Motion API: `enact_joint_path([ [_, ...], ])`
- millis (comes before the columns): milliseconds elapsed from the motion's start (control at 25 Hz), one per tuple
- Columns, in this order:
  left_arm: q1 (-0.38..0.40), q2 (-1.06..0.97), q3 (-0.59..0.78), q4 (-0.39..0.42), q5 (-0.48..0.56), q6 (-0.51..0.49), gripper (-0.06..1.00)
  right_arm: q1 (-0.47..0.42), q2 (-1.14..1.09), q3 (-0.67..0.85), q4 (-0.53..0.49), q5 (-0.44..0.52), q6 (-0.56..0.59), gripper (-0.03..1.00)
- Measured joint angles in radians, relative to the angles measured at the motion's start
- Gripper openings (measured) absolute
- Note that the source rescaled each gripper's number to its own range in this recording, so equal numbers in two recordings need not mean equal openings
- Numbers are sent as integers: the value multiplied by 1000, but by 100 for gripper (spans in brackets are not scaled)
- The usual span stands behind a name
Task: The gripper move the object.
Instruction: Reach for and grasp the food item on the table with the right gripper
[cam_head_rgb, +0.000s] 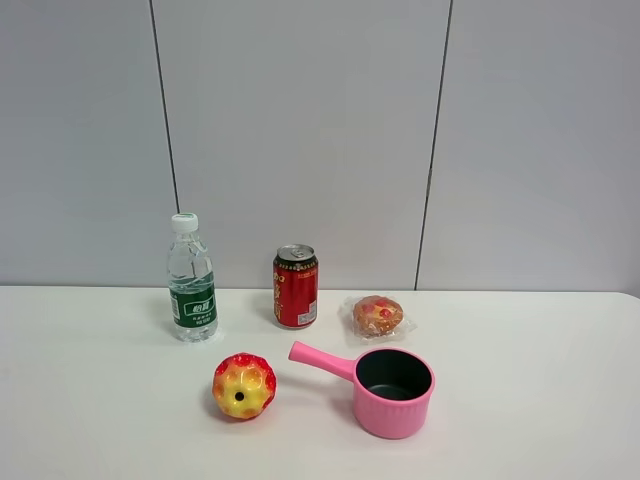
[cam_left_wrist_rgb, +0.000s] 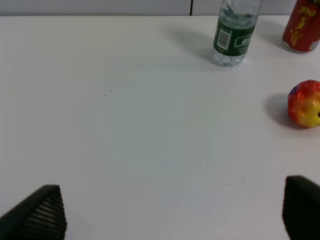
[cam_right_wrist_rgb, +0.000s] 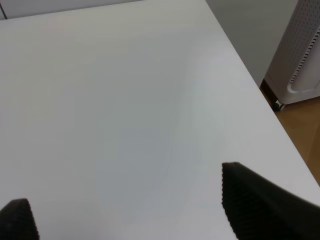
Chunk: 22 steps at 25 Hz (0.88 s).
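The object, a small golden-brown bun (cam_head_rgb: 378, 316) with red spots in clear plastic wrap, lies on the white table (cam_head_rgb: 100, 400) to the right of the red can, just behind the pink pot. Neither arm shows in the exterior high view. My left gripper (cam_left_wrist_rgb: 170, 215) is open and empty above bare table, with its black ribbed fingertips (cam_left_wrist_rgb: 42, 212) far apart. My right gripper (cam_right_wrist_rgb: 135, 210) is open and empty above the table near its right edge. The bun does not show in either wrist view.
A water bottle (cam_head_rgb: 191, 280) (cam_left_wrist_rgb: 232, 32) and a red can (cam_head_rgb: 296, 287) (cam_left_wrist_rgb: 301, 27) stand at the back. A glossy yellow-red bumpy ball (cam_head_rgb: 243, 385) (cam_left_wrist_rgb: 305, 103) and a pink pot (cam_head_rgb: 390, 387) sit in front. A white perforated unit (cam_right_wrist_rgb: 302, 55) stands beyond the table's right edge.
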Motion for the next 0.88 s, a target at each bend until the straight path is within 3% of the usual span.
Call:
enact_joint_path([
  [40, 0, 0, 0, 0, 0, 0, 100, 0, 0, 0, 0, 0, 0, 40],
  [880, 0, 0, 0, 0, 0, 0, 100, 0, 0, 0, 0, 0, 0, 40],
])
